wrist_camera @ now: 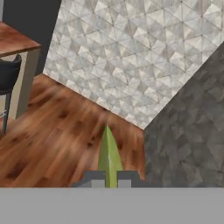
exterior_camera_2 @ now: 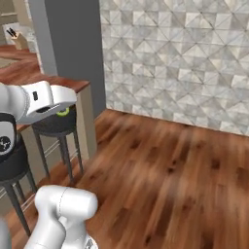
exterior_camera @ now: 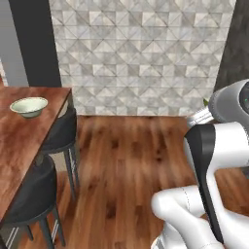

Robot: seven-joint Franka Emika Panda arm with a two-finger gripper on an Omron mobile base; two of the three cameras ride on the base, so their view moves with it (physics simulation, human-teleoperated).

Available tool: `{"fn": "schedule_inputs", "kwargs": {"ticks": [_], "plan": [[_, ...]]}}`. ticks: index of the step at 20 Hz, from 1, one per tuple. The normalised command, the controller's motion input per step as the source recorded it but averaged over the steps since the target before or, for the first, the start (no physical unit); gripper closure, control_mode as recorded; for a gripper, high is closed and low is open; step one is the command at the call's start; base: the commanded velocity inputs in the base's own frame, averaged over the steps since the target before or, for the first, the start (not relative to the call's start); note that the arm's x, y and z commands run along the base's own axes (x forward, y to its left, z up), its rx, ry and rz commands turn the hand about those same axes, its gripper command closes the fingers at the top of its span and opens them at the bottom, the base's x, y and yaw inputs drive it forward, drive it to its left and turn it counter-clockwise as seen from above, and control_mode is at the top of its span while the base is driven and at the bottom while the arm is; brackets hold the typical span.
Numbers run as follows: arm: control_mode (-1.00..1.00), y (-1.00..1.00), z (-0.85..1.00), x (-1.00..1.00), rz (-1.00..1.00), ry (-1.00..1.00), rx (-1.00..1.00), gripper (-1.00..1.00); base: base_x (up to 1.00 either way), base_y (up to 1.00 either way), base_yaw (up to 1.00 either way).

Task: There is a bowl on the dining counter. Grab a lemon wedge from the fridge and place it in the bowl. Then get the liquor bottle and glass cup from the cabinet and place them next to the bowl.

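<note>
Closed on the lemon wedge [wrist_camera: 109, 153]: in the hand view the gripper [wrist_camera: 111, 180] pinches its thick end between the 2 dark fingertips [wrist_camera: 94, 177], so the pointed end sticks out ahead of the tool. Held this way probably so the thin tip can go down first into the bowl, and so the soft piece does not slip sideways during the drive.

Carried high and free, over the wood floor [wrist_camera: 57, 135], with nothing touching the wedge except the 2 tips. Ahead of the tool stands the tiled wall [wrist_camera: 131, 61], and to 1 side of it, in the hand view's left, a corner of the counter [wrist_camera: 13, 41] with a black stool [wrist_camera: 8, 74] tucked under.

The bowl [exterior_camera: 29, 106] sits near the end of the counter [exterior_camera: 19, 141], well apart from the tool and off to its left, upright and apparently empty. Set near the edge, so reachable from the floor side by leaning over a stool [exterior_camera: 34, 194].

Judged from this: fetching step done, placing step not yet begun. Next needed: bring the tool over the bowl, lower, then release.
</note>
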Motion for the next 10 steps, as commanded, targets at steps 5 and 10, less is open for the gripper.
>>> {"fn": "schedule_inputs", "kwargs": {"ticks": [5,10], "plan": [[1.00,0.00,0.00,0.00,0.00,0.00,0.00,1.00,1.00,-0.24,0.45],[1.00,0.00,0.00,0.00,0.00,0.00,0.00,1.00,1.00,-0.26,0.46]]}}
